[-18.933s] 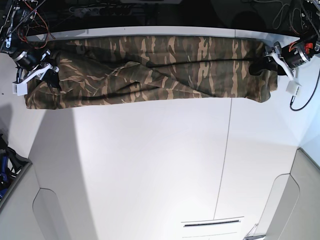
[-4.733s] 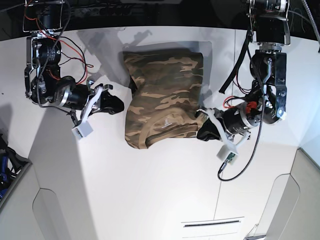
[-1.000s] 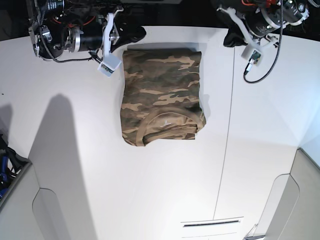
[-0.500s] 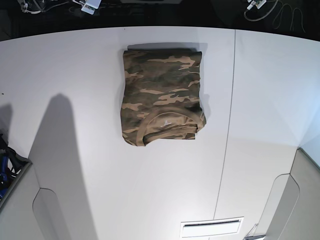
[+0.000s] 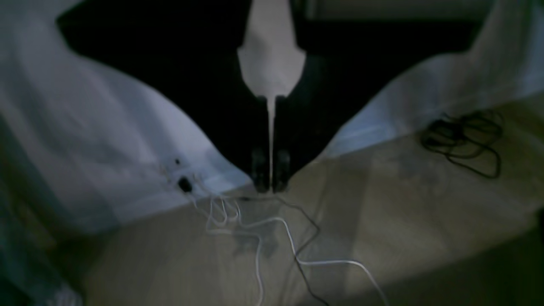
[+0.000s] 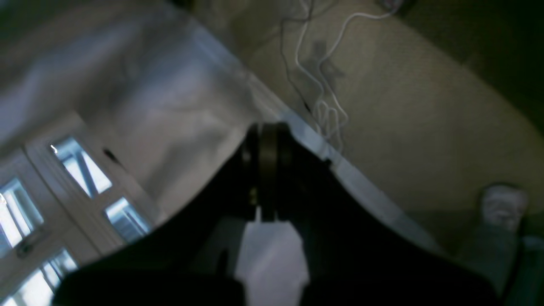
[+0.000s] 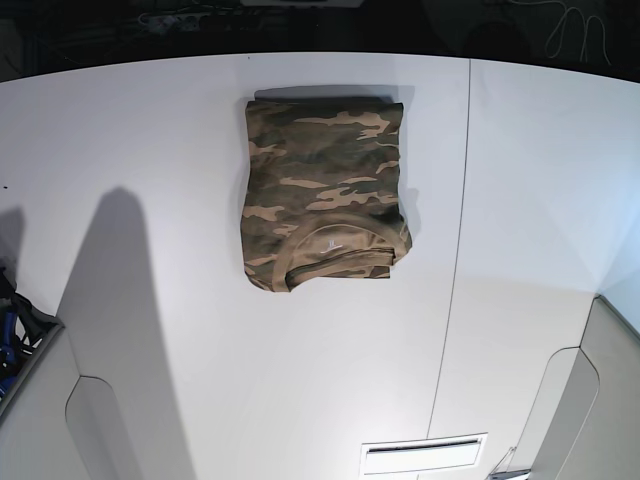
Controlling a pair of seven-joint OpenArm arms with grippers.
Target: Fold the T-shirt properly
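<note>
Both arms have pulled clear of the counter (image 7: 520, 250) since a second ago. T-shirt (image 7: 322, 195) sits folded near the far edge, collar toward the near side. Left gripper (image 5: 270, 174) and right gripper (image 6: 267, 146) are pinched closed on nothing, off over the floor.

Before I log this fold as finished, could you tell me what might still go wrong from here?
The folded T-shirt lies close to the table's far edge, so a nudge could send it toward the drop.

The collar end looks bulkier and slightly uneven, so that fold may relax open.

Both grippers, left and right, are shut and face the floor's loose cables, which might snag.
</note>
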